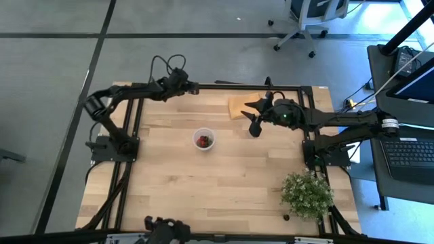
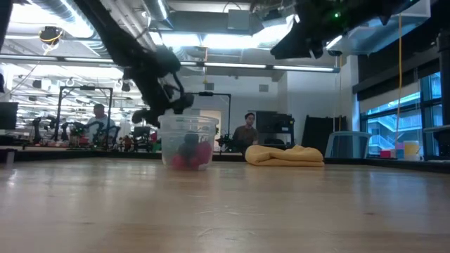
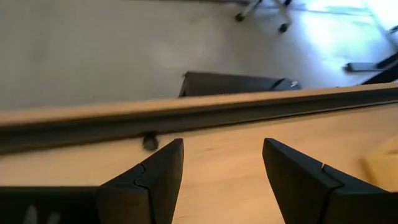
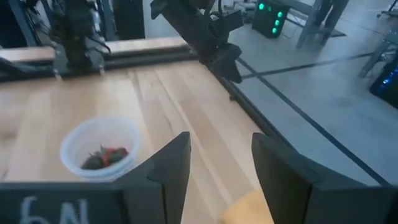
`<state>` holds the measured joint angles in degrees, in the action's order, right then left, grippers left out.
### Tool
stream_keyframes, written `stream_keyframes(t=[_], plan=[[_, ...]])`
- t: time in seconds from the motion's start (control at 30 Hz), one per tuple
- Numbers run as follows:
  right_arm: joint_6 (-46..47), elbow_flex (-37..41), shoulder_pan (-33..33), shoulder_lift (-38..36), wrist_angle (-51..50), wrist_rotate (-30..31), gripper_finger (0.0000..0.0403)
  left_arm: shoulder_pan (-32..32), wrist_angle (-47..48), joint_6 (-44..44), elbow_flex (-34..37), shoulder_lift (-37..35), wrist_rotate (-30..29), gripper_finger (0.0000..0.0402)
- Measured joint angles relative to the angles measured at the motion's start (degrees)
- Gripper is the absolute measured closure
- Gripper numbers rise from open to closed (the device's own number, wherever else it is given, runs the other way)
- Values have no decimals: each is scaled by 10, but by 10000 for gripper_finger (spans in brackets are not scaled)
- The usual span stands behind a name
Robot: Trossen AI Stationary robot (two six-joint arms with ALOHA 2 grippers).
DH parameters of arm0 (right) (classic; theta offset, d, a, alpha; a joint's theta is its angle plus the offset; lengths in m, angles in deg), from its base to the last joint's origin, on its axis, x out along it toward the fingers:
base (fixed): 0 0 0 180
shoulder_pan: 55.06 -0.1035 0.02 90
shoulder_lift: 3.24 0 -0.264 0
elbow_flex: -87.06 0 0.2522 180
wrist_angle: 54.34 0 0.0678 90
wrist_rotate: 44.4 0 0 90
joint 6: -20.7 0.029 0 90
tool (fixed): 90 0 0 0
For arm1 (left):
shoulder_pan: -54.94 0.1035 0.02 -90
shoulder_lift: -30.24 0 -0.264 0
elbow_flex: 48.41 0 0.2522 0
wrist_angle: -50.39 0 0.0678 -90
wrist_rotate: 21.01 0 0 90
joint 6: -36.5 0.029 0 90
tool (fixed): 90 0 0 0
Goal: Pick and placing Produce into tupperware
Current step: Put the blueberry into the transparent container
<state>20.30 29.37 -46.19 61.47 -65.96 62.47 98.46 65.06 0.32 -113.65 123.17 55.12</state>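
Observation:
The tupperware, a small round translucent cup, stands on its base near the table's middle, with red and dark maroon produce inside; it also shows in the low view and the right wrist view. My right gripper is open and empty, held high above the table to the right of the cup, beside the yellow cloth. My left gripper is open and empty at the table's far edge; its own view shows only bare wood between the fingers.
A folded orange-yellow cloth lies at the far edge, partly under my right gripper. A bushy green plant stands at the near right corner. A black frame rail runs along the far edge. Bare wood lies near and left of the cup.

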Motion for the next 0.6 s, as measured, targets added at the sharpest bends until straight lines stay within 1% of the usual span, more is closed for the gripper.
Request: stream_keyframes(t=[0.1,0.23,0.4,0.6], plan=[[-2,0,8,0,-19,0,229,6,-6,-23,0,31,0,189],[-1,0,15,0,-38,-2,229,7,-5,-39,0,54,-3,189],[0,0,15,0,-50,-17,229,9,-1,-40,0,57,-32,195],[-1,0,15,0,-51,-17,229,16,13,-42,0,57,-32,197]])
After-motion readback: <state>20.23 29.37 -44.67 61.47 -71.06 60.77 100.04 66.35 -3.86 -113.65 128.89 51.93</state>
